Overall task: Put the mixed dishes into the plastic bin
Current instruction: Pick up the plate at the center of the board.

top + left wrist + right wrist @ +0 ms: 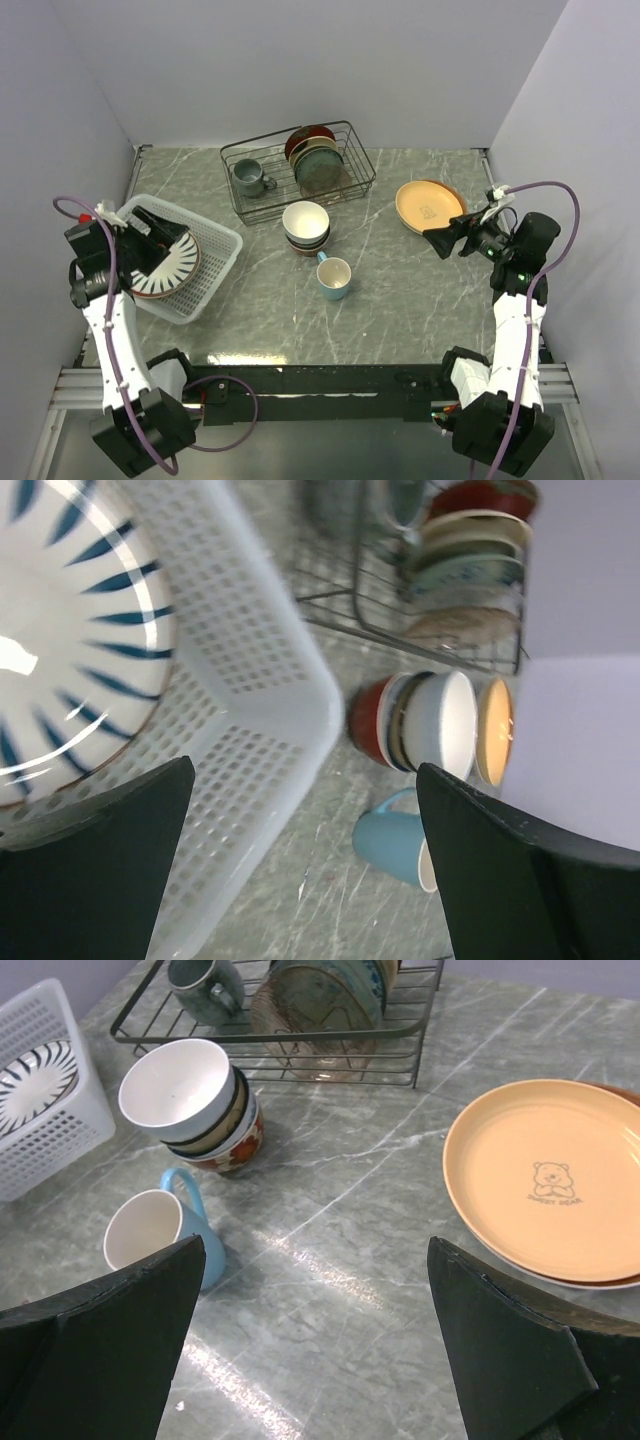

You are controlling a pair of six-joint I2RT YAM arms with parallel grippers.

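Note:
The white plastic bin [226, 243] stands at the left with a white plate with dark radial stripes [176, 266] lying in it. My left gripper [152, 232] hovers open over that plate [70, 630], holding nothing. A stack of bowls [306, 226] sits mid-table with a light blue mug [334, 278] upright just in front of it. The tan plate [430, 205] lies flat at the right. My right gripper [443, 240] is open and empty just in front of it, facing the mug [150, 1235] and the tan plate [545, 1175].
A black wire rack [298, 170] at the back holds a grey mug [250, 178] and several upright plates [315, 155]. Grey walls close in the table on the left, back and right. The bin's corner [300, 690] lies close to the bowls [430, 725].

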